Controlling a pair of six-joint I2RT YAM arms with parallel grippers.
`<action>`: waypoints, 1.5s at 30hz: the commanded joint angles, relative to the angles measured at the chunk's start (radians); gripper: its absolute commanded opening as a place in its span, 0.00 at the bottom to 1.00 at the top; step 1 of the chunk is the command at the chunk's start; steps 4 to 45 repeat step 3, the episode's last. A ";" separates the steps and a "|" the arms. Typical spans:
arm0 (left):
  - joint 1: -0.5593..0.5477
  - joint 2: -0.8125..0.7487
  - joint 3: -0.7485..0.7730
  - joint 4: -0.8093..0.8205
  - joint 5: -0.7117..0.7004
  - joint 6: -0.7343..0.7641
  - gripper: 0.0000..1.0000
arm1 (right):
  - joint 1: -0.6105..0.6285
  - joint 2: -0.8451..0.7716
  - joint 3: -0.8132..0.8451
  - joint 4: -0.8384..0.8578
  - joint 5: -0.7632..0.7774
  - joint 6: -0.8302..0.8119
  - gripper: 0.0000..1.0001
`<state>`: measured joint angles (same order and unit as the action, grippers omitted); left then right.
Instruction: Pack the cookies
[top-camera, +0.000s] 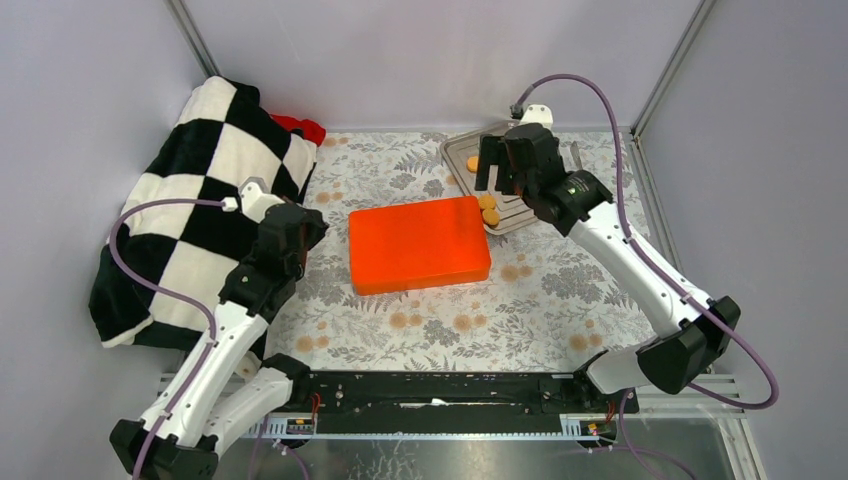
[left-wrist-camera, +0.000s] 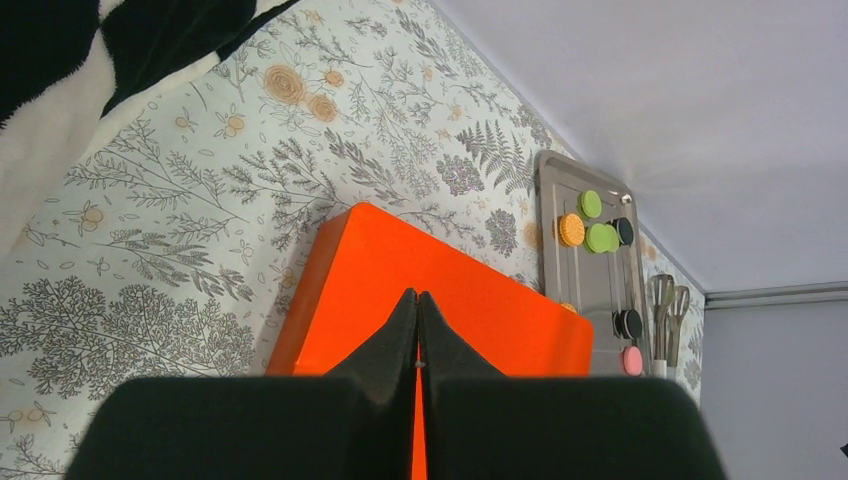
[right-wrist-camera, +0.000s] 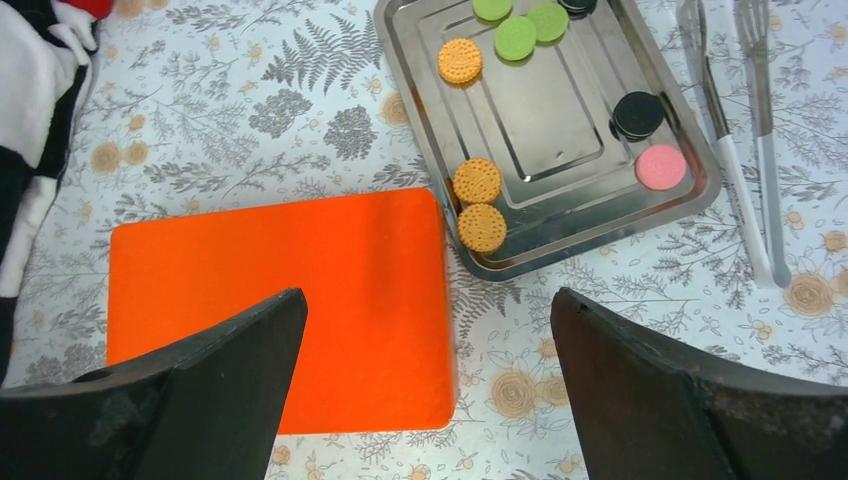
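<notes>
The cookies lie on a steel tray (right-wrist-camera: 560, 130) at the back right: three orange (right-wrist-camera: 477, 181), three green (right-wrist-camera: 515, 37), black (right-wrist-camera: 637, 113) and one pink (right-wrist-camera: 660, 166). A closed orange box (top-camera: 420, 243) lies flat mid-table, its right edge touching the tray. My right gripper (right-wrist-camera: 425, 300) is open and empty, hovering above the box's right end and the tray's near corner. My left gripper (left-wrist-camera: 417, 296) is shut and empty, above the table at the box's left side. The tray (left-wrist-camera: 560, 185) and cookies (left-wrist-camera: 571, 230) show far off in the left wrist view.
A black-and-white checkered blanket (top-camera: 200, 200) is heaped at the left wall, with something red (top-camera: 300, 127) behind it. Metal utensils (right-wrist-camera: 745, 140) lie right of the tray. Cage walls close in three sides.
</notes>
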<state>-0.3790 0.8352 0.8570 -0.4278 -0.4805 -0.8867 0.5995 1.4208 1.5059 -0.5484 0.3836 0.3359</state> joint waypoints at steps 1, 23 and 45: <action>-0.004 0.008 -0.007 -0.021 -0.031 0.021 0.02 | 0.002 -0.001 0.007 -0.009 0.083 -0.008 1.00; -0.004 0.012 -0.009 -0.022 -0.035 0.019 0.03 | 0.003 -0.003 0.002 -0.006 0.083 -0.008 1.00; -0.004 0.012 -0.009 -0.022 -0.035 0.019 0.03 | 0.003 -0.003 0.002 -0.006 0.083 -0.008 1.00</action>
